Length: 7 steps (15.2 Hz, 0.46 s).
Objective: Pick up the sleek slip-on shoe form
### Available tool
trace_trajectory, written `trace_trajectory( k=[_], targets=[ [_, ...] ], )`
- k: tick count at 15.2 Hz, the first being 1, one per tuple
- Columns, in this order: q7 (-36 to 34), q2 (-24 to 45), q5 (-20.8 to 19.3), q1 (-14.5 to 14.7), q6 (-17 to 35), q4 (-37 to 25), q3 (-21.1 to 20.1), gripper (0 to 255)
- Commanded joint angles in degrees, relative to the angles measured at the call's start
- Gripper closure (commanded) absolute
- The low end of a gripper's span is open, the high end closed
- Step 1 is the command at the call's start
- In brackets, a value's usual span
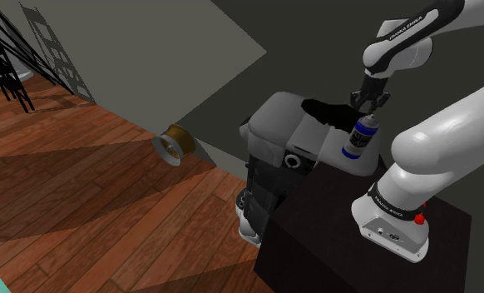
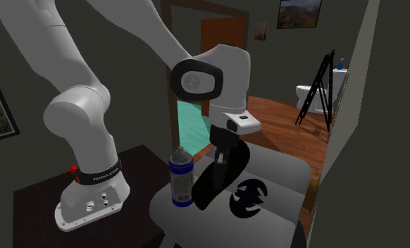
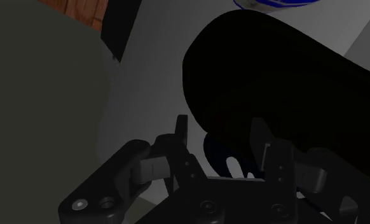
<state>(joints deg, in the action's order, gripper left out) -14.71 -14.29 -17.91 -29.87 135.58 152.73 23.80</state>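
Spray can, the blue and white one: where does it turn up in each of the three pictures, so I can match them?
Shoulder view: the blue and white spray can is right of centre, just under the gripper.
Second exterior view: lower middle, left of the black slip-on shoe form.
Wrist view: a blue and white sliver beyond the shoe form, far from the gripper.
Shared landmark: the shoe form beside the can.

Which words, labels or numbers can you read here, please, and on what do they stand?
"FRANKA EMIKA": on the white robot arm's upper link.
Black band above the arm's base: white lettering, too small to read.
Blue and white spray can: label too blurred to read.
Black slip-on shoe: no text.
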Motion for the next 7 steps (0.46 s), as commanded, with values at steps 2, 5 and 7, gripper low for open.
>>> trace_trajectory(
  k=[2,5,7],
  targets=[
    [0.0,-2.2,0.0,-0.1,-3.1,-1.0,-0.4,255],
    [0.1,-4.2,0.0,-0.1,-6.0,-1.9,-0.9,255],
    [0.1,-4.3,0.0,-0.1,-6.2,-2.0,-0.9,255]
  ],
)
